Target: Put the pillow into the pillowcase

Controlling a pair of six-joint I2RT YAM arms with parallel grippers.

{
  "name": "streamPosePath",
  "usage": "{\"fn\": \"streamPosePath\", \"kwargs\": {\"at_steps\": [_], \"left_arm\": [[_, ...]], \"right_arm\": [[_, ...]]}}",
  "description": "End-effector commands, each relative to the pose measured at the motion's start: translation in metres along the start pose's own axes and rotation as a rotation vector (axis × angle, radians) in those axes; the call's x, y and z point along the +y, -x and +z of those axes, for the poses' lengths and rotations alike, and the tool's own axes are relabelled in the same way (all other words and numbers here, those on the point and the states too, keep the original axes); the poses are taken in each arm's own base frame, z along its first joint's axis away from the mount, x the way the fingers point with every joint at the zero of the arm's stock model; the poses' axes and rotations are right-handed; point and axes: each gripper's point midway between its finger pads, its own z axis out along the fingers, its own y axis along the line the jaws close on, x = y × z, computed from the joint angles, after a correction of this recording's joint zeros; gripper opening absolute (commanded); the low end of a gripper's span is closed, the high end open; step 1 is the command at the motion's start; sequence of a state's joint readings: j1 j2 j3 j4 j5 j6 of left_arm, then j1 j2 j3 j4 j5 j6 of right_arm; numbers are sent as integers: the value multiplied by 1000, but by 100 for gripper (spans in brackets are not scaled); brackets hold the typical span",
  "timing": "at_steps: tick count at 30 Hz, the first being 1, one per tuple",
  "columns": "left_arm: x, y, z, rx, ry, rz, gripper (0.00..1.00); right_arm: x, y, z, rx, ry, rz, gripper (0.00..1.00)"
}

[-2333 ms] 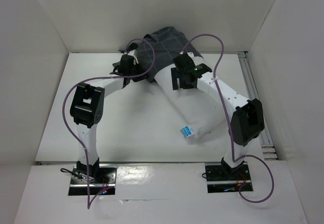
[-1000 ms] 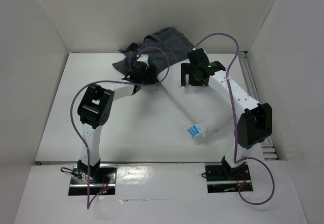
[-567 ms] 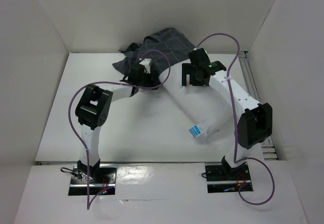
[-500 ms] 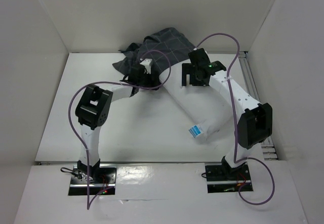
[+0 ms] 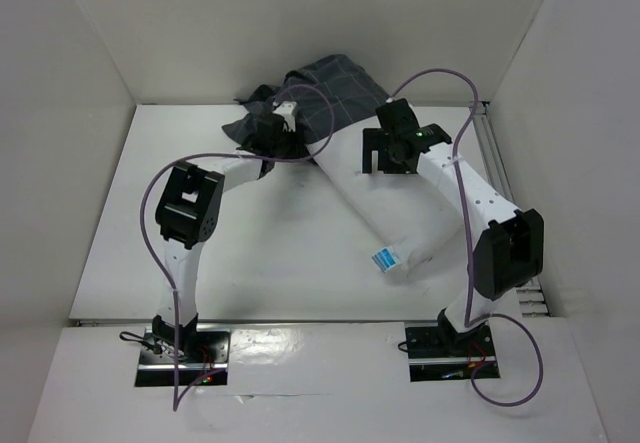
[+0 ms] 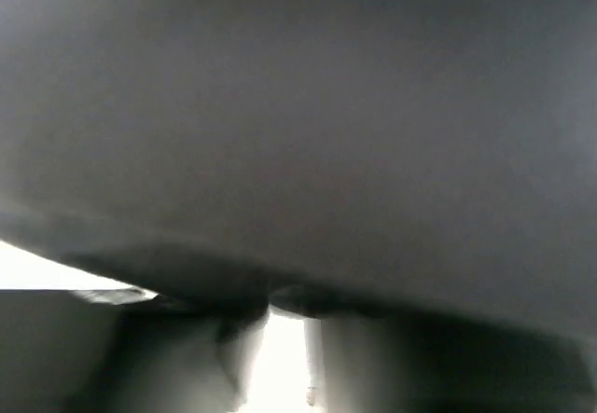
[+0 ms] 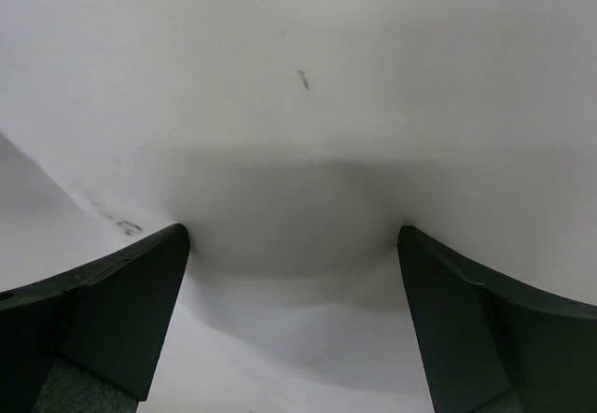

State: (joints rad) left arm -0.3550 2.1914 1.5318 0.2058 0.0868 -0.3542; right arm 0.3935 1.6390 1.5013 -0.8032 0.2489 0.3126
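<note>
Your overhead view is bright and sharp, the near ledge (image 5: 320, 363) glaring; the pillowcase (image 6: 298, 105) darkly blurs your left wrist view, and the right is pale, soft.

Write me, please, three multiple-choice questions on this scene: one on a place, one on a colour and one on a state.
1. Where on the pillow is its tag?
A. at its near end
B. at its far end
C. hidden from view

2. What colour is the pillowcase?
A. plain white
B. dark grey with a light grid
C. red

3. How do the right tool's fingers stand?
A. shut together
B. spread apart, with pillow between them
C. out of view

Answers:
1. A: the top view shows the tag on the pillow's near end.
2. B: the cloth at the far side is dark and checked.
3. B: the right wrist view shows them wide apart against white fabric.
</note>
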Motion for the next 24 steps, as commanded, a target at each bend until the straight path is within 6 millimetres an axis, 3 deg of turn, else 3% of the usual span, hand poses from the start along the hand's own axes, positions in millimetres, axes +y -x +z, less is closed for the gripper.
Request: {"fn": "streamPosePath", "kwargs": {"at_steps": [1,2,3,6,7,8,9,10,11,12,13,14,15,17,19,20,21,22,23,24], "left_arm": [[-5,30,2,-53,-28,-2,24],[-6,25,1,-29,-35,-4,8],[-9,27,-4,-20,-43,-5,0],[-17,26,-21,-10,-75,-15,0],[-29,39,-38,-32,-114,-23,0],[-32,34,-46,-20,-131,-23,0],[-40,42,-55,-26,-155,-31,0],[-44,45,-63,-18,-171,-31,0],[-59,76,-79,-58,-226,-31,0],[-67,90,-87,-66,-249,-26,0],[-78,91,-95,-23,-297,-29,0],[-89,108,-107,-38,-332,-20,0],[-107,146,-127,-99,-377,-8,0],[-127,171,-153,-123,-450,-4,0],[-156,189,-189,-147,-551,1,0],[-161,188,-197,-142,-573,-2,0],[-171,166,-201,-74,-614,-28,0],[-177,155,-206,-51,-638,-26,0],[-186,145,-221,-32,-666,-30,0],[-192,101,-216,74,-684,-73,0]], "right_arm": [[-30,-27,-16,65,-77,0,100],[-33,-32,-14,61,-86,0,100],[-36,-34,-10,64,-93,17,100],[-28,-40,14,69,-53,42,100],[-22,-40,22,71,-29,45,92],[-20,-40,40,82,-24,54,52],[-14,-24,42,52,-14,61,26],[-19,-9,47,28,-38,74,5],[-25,8,49,8,-58,81,0],[-18,50,38,-60,-49,87,0],[-25,78,28,-119,-68,84,0],[-25,105,9,-189,-61,86,0],[-27,152,-25,-308,-39,112,0],[-29,184,-60,-394,-13,117,0],[-15,196,-91,-450,27,100,0],[-5,191,-93,-443,43,84,0],[19,185,-106,-467,89,69,0],[30,155,-80,-388,82,41,0],[45,135,-68,-349,109,31,0],[70,112,-64,-314,163,35,0]]}}
